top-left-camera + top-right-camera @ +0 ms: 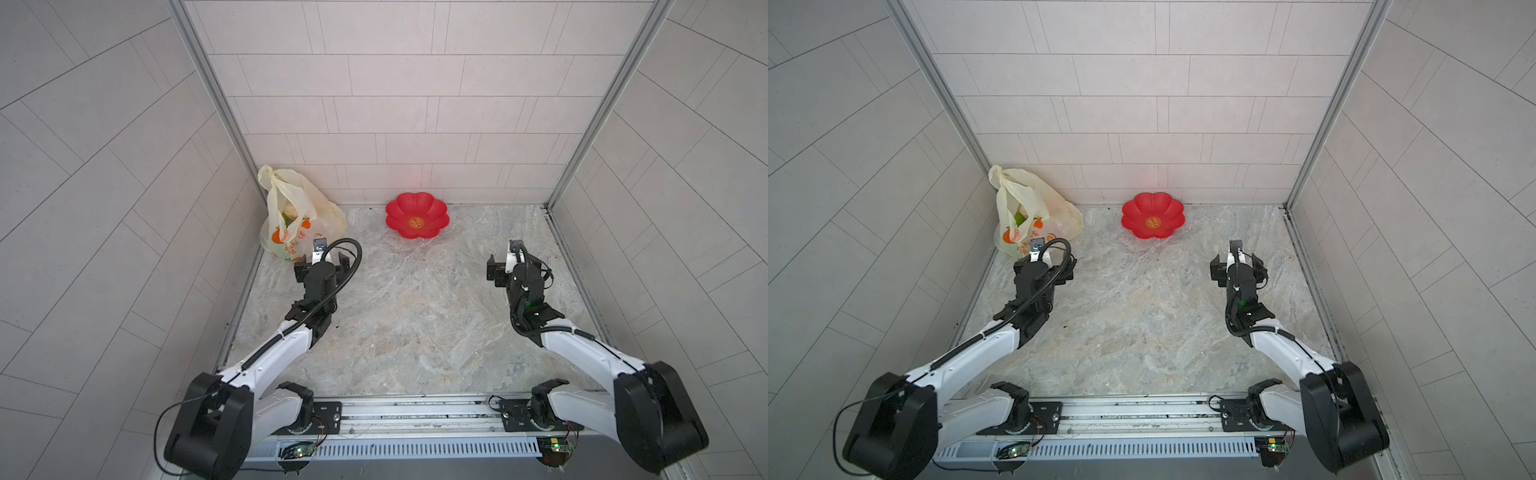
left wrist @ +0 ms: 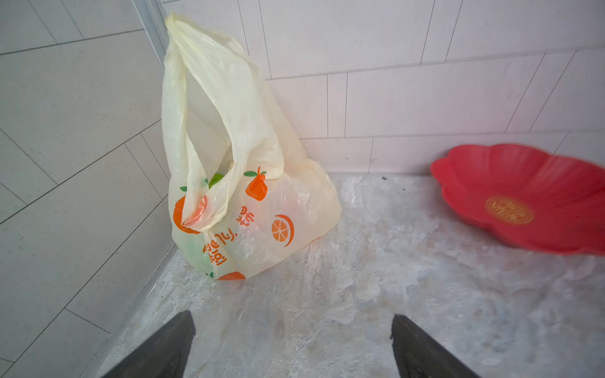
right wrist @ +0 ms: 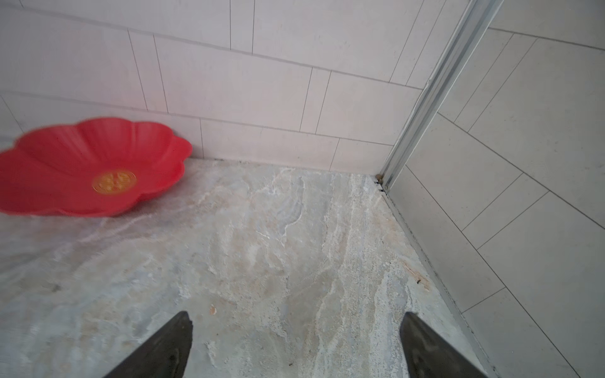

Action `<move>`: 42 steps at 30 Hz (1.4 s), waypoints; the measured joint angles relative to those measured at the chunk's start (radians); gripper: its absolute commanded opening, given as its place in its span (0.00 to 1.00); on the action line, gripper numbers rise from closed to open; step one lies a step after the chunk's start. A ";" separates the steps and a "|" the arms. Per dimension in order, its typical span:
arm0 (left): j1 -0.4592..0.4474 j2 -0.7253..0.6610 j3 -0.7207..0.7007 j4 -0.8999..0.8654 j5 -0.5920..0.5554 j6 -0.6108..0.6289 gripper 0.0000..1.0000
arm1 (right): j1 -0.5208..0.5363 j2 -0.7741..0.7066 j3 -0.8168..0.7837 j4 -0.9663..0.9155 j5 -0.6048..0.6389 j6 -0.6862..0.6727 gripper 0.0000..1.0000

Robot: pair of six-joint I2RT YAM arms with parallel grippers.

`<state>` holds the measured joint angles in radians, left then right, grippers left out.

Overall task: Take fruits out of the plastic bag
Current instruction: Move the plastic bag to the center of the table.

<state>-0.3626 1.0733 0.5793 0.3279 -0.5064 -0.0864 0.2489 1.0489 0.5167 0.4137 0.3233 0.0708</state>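
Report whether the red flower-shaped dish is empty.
Empty: the red flower-shaped plastic dish shows only its gold centre emblem inside.

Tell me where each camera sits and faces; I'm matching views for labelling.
Top view: high above the robot's base, facing the back wall; left arm, right arm, plastic bag, red dish.
Top view: alongside, same direction, same bag and dish.
Left wrist: arm-mounted, past the open left gripper at the bag, dish aside.
Right wrist: arm-mounted, past the open right gripper at table and dish.
Shared: all four show the dish.
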 measured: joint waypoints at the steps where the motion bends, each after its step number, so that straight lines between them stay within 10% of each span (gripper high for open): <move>1: -0.014 -0.029 0.031 -0.061 -0.010 -0.050 1.00 | 0.000 -0.054 0.025 -0.046 -0.003 0.035 0.99; 12: -0.013 -0.025 0.427 -0.800 -0.010 -0.616 1.00 | -0.037 -0.340 0.310 -0.636 -0.074 0.392 0.99; 42: 0.459 1.169 2.050 -1.242 0.119 -0.314 1.00 | -0.019 -0.405 0.201 -0.846 -0.398 0.409 0.98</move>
<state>0.0959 2.2425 2.6293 -0.9146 -0.3878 -0.4000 0.2295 0.6441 0.7177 -0.4328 -0.0750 0.4793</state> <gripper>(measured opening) 0.999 0.978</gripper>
